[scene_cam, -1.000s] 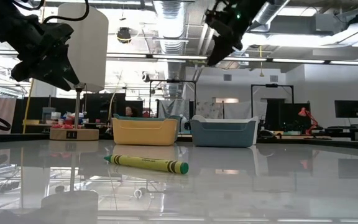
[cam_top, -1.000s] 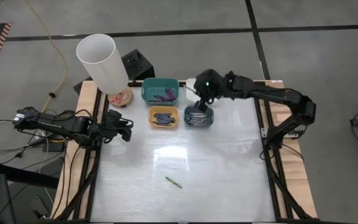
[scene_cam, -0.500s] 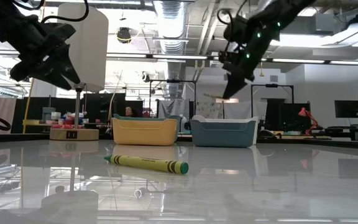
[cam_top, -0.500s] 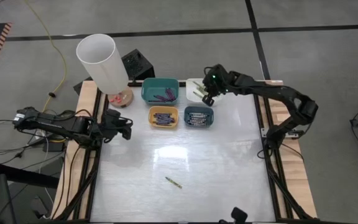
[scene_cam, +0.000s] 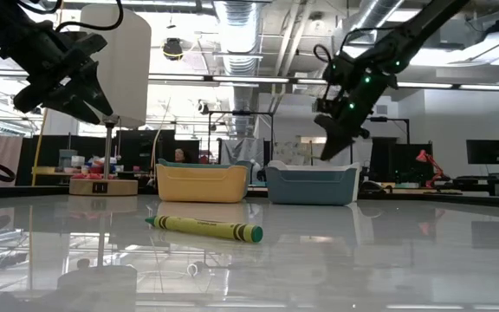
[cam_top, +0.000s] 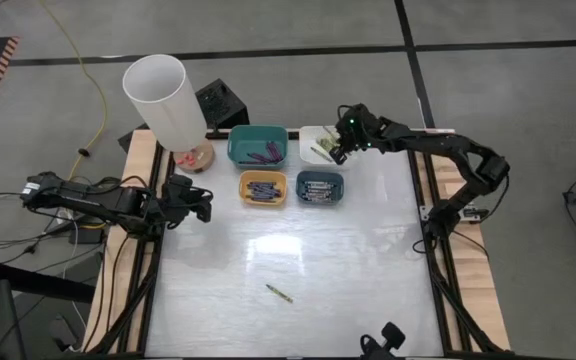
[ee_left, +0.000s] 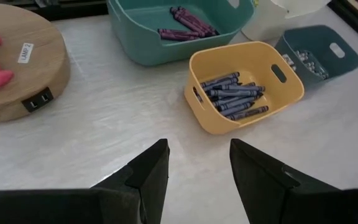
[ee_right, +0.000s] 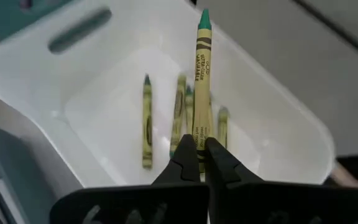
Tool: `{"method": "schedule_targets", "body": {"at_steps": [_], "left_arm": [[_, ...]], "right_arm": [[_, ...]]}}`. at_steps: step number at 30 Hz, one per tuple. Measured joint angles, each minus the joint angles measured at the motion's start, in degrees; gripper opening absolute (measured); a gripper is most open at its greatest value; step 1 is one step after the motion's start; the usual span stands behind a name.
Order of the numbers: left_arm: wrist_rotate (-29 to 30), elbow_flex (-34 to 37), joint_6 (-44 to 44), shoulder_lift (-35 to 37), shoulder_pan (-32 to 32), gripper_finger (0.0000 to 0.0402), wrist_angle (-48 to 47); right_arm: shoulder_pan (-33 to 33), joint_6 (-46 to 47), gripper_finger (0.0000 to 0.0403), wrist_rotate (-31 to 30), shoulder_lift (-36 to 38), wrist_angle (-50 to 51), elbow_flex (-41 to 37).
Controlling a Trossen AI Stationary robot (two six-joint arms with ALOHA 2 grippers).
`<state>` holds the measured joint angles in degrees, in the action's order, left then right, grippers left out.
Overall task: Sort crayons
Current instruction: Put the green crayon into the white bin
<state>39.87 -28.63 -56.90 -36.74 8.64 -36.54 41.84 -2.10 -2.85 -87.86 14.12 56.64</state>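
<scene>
From above I see my right gripper (cam_top: 340, 152) at the upper middle of the frame, over the white bin (cam_top: 317, 137) at the back of the bench (cam_top: 368, 260). Its jaws are clamped on a yellow-green crayon (ee_right: 201, 81), which sticks out past the fingertips above that bin; several more yellow-green crayons (ee_right: 146, 121) lie on the bin floor beneath it.

My left gripper (cam_top: 200, 203) sits at the left edge of the bench, left of centre in the frame, jaws parted and holding nothing, raised above the surface in the low view.

Left of the white bin, the teal bin (cam_top: 258, 145) holds dark purple crayons (ee_left: 187, 23). In front of it the yellow bin (cam_top: 263, 188) holds blue crayons (ee_left: 234, 96), and just beside that the blue-grey bin (cam_top: 320, 187) holds grey crayons (ee_left: 308, 61).

One loose yellow-green crayon (cam_top: 279, 293) lies alone on the bench, lower centre of the overhead frame, well apart from the bins.

A white lamp (cam_top: 165, 100) on a round wooden base (ee_left: 11, 68) stands at the upper left corner.
</scene>
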Motion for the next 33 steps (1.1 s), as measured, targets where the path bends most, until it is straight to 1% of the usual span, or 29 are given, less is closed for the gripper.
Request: {"method": "schedule_targets", "body": {"at_steps": [7,10,22,25,28,33], "left_arm": [[0.1,0.0,-1.0,0.0,0.0,0.016,0.0],[-0.1,0.0,-1.4,0.0,0.0,0.016,0.0],[-0.6,0.0,-1.1,0.0,0.0,0.016,0.0],[-2.9,0.0,-0.7,0.0,0.0,0.016,0.0],[-5.1,0.0,0.5,0.0,0.0,0.016,0.0],[-4.8,0.0,0.7,0.0,0.0,0.016,-0.1]], "right_arm": [[-0.2,0.7,0.0001,-0.1,-4.8,0.4,0.0],[-0.2,2.6,0.0008,-1.1,-5.8,0.4,0.0],[-0.8,3.6,0.0095,-1.6,-6.0,1.5,0.6],[-1.6,3.0,0.0107,-1.6,-5.9,2.4,3.4],[-2.8,1.4,0.011,-1.7,-5.5,3.1,7.5],[-4.5,-0.7,0.0111,-1.6,-5.5,8.0,18.3]]}}
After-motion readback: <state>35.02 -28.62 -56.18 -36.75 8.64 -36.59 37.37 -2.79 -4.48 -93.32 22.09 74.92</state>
